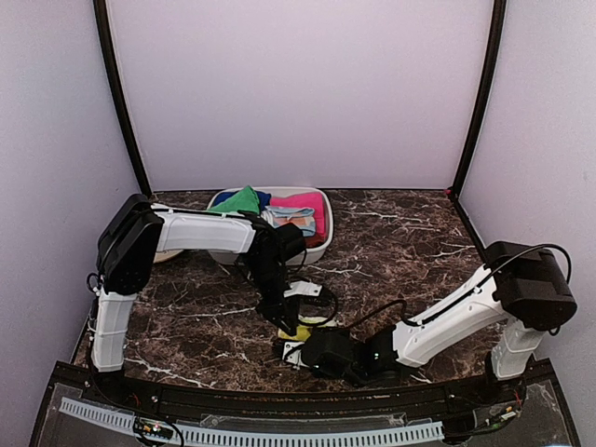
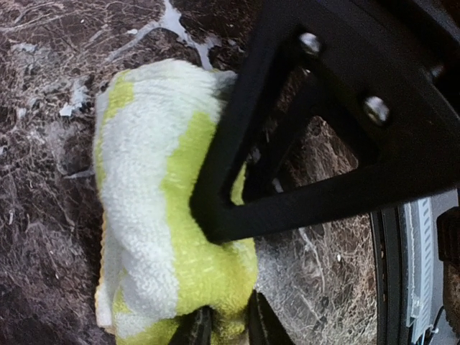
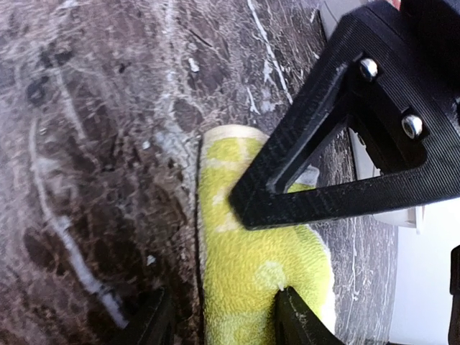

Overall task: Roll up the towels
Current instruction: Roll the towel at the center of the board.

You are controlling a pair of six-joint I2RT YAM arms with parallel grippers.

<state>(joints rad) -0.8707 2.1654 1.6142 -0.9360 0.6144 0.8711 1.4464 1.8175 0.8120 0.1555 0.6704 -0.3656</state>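
A cream-white towel with yellow-green shapes lies rolled into a short bundle on the marble table, near the front. My left gripper comes down on it from behind. In the left wrist view the roll fills the centre, and the left gripper is slightly open at the cloth near its end. My right gripper lies low at the other end. There the towel sits between the open right gripper, one fingertip dents the cloth and the other rests on bare table. The plain green towel lies in the tray at the back.
A white tray stands at the back centre, holding a pink cloth and a blue cloth beside the green towel. Purple walls close the table on three sides. The left arm's forearm spans in front of the tray.
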